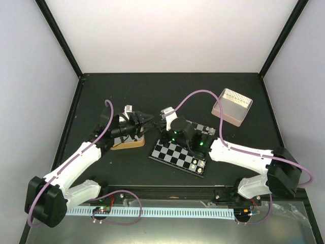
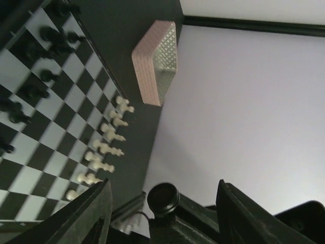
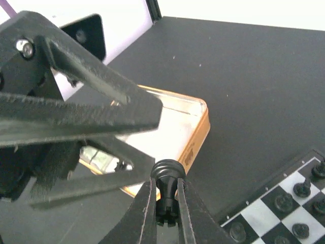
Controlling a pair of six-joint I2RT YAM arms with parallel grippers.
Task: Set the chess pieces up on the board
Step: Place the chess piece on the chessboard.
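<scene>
My right gripper (image 3: pixel 167 203) is shut on a black chess piece (image 3: pixel 168 178), a rook lying lengthwise between the fingers with its round base pointing outward. My left gripper (image 3: pixel 152 138) stands open around that piece, with a finger (image 2: pixel 86 213) on each side and clear gaps between. The handover point hangs over the table's left half, where the left gripper (image 1: pixel 147 119) faces the right gripper (image 1: pixel 161 122). The board (image 1: pixel 172 152) lies to the right of it. Black chess pieces (image 2: pixel 51 51) stand along one side of the board (image 2: pixel 56 117), and cream pieces (image 2: pixel 106 147) along the opposite edge.
A gold-rimmed square tin (image 1: pixel 129 144) sits under the left arm, just left of the board, and its pale inside (image 3: pixel 172 124) shows behind the held piece. A pink box (image 1: pixel 232 107) stands at the back right. Black frame posts and pale walls enclose the table.
</scene>
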